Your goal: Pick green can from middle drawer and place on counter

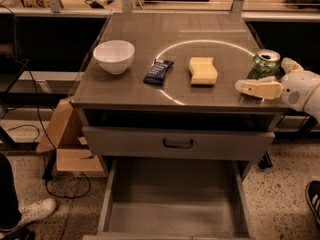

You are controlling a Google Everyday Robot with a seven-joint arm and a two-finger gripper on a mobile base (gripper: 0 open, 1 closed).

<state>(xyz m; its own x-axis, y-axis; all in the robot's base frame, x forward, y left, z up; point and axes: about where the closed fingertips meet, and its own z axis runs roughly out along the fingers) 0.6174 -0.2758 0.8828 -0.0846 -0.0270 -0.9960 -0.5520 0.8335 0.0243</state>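
Observation:
The green can [263, 64] stands upright on the counter [200, 29], near its right front corner, just outside the white circle. My gripper [265, 76] reaches in from the right and is open. Its near finger [259, 88] lies in front of the can and apart from it. The far finger [290, 64] shows just behind the can's right side. The middle drawer [172, 204] is pulled out below, and its grey floor is bare.
On the counter are a white bowl [114, 55], a dark blue snack packet [158, 71] and a yellow sponge [202, 70]. The top drawer front [178, 143] is shut. A cardboard box [65, 134] and cables lie at the left. Shoes show at both lower corners.

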